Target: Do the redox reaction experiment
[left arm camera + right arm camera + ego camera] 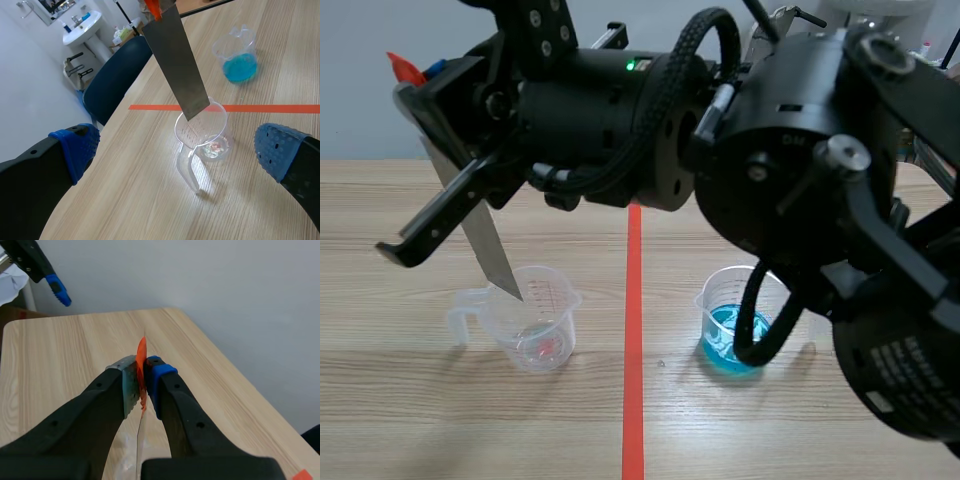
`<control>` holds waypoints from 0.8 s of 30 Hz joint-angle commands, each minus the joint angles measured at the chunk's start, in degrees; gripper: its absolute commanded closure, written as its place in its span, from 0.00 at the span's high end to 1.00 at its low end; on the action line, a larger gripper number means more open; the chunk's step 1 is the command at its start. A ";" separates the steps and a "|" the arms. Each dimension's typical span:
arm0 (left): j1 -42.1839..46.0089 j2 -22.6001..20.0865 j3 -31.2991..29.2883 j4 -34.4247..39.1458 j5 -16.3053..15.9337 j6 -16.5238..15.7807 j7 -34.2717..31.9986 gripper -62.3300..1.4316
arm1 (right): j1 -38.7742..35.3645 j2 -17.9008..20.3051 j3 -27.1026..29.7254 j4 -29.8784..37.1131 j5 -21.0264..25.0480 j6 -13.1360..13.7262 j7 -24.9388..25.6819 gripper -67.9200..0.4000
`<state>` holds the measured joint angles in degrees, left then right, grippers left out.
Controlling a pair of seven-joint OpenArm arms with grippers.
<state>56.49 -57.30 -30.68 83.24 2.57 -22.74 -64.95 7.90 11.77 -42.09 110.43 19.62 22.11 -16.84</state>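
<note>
Pinching the metal strip point(180, 75), right fingers point(160, 380) clamp tight; left fingers point(75, 150) spread wide, holding nothing.

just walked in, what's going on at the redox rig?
The right gripper is shut on the orange-tabbed upper end of a metal strip, with the strip's lower tip at the mouth of the clear measuring cup. The left gripper is open near that cup and holds nothing. The cup of blue liquid stands apart, untouched.
</note>
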 commanded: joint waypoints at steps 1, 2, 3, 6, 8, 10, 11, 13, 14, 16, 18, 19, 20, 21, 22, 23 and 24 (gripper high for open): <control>-0.15 0.31 0.13 0.13 -0.81 -0.13 -0.98 1.00 | 0.33 2.05 1.18 2.08 0.98 0.50 1.09 0.02; -0.15 0.31 0.13 0.13 -0.81 -0.13 -0.98 1.00 | 0.28 2.84 1.77 2.64 1.75 0.50 1.09 0.02; -0.15 0.31 0.13 0.13 -0.81 -0.13 -1.01 1.00 | 0.15 3.76 2.47 3.28 2.43 0.52 1.14 0.02; -0.15 0.31 0.13 0.13 -0.81 -0.15 -0.98 1.00 | -0.66 6.69 5.07 5.01 4.79 3.41 1.62 0.02; -0.15 0.31 0.13 0.13 -0.83 -0.15 -1.01 1.00 | -1.60 8.81 7.10 6.08 6.97 5.25 1.77 0.02; -0.15 0.31 0.13 0.13 -0.81 -0.15 -1.01 1.00 | -2.62 11.06 9.14 6.95 8.81 6.45 2.08 0.02; -0.15 0.31 0.13 0.13 -0.81 -0.15 -1.01 1.00 | -3.32 12.35 10.40 7.30 9.66 7.08 2.60 0.02; -0.15 0.31 0.13 0.13 -0.81 -0.15 -0.98 1.00 | -4.39 14.60 12.83 7.56 10.95 8.52 3.74 0.02; -0.15 0.35 0.13 0.13 -0.81 -0.15 -1.01 1.00 | -4.96 15.78 14.05 7.58 11.69 9.42 4.48 0.02; -0.15 0.46 0.13 0.11 -0.81 -0.15 -1.01 1.00 | -6.19 18.32 16.81 7.61 13.38 11.10 5.92 0.02; -0.15 0.46 0.13 0.07 -0.81 -0.15 -1.01 1.00 | -7.26 21.00 19.50 7.61 14.93 12.83 7.30 0.02; -0.15 0.46 0.13 0.07 -0.81 -0.15 -1.01 1.00 | -7.82 22.38 20.87 7.61 15.85 13.68 7.87 0.02; -0.15 0.46 0.13 0.07 -0.81 -0.15 -1.01 1.00 | -8.41 23.78 22.25 7.61 16.74 14.32 8.46 0.02; -0.15 0.46 0.13 0.07 -0.81 -0.15 -1.01 1.00 | -9.11 25.24 23.76 7.61 17.62 15.08 9.14 0.02; -0.15 0.46 0.13 0.04 -0.81 -0.15 -1.01 1.00 | -9.79 26.67 25.20 7.61 18.60 15.80 9.62 0.02; -0.15 0.46 0.13 0.00 -0.81 -0.15 -1.03 1.00 | -10.47 28.13 26.69 7.61 19.74 16.55 10.27 0.02; -0.15 0.46 0.13 -0.04 -0.81 -0.15 -1.05 1.00 | -11.28 29.51 28.13 7.61 20.65 17.07 11.06 0.02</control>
<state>56.49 -57.28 -30.68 83.24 2.55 -22.74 -64.97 -3.51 40.36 -14.55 117.30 39.00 39.11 -7.11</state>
